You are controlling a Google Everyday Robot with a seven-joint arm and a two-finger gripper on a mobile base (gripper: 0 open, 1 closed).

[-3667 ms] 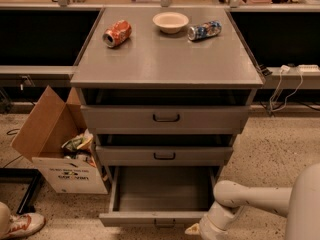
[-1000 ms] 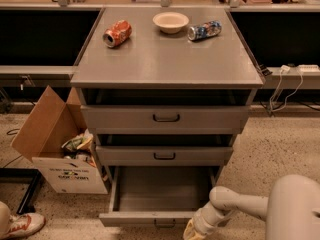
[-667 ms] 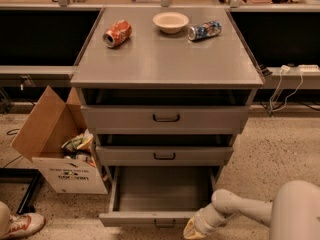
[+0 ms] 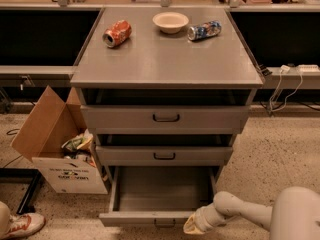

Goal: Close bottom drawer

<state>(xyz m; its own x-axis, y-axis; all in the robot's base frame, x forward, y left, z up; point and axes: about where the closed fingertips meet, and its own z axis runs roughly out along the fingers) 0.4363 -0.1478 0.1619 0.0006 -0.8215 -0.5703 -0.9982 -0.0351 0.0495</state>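
The bottom drawer [image 4: 150, 218] of the grey metal cabinet [image 4: 165, 59] is pulled far out, showing its plain grey tray, which holds nothing. Its flat front lies along the lower edge of the view, with the small dark loop handle [image 4: 165, 224] at its middle. My gripper [image 4: 194, 227] is at the right end of that front, low in the view, at the end of my white arm [image 4: 240, 211] that reaches in from the lower right. The middle drawer [image 4: 164, 155] and top drawer [image 4: 165, 118] above stand slightly out.
On the cabinet top lie a red can [image 4: 117, 33], a cream bowl [image 4: 170, 21] and a blue can [image 4: 204, 30]. An open cardboard box [image 4: 57, 154] with rubbish stands at the left. A shoe [image 4: 22, 225] is at the lower left. Cables [image 4: 285, 84] hang at the right.
My arm and gripper have moved well down and across, still at the right end of the bottom drawer's front. The drawer stands about as far out as before.
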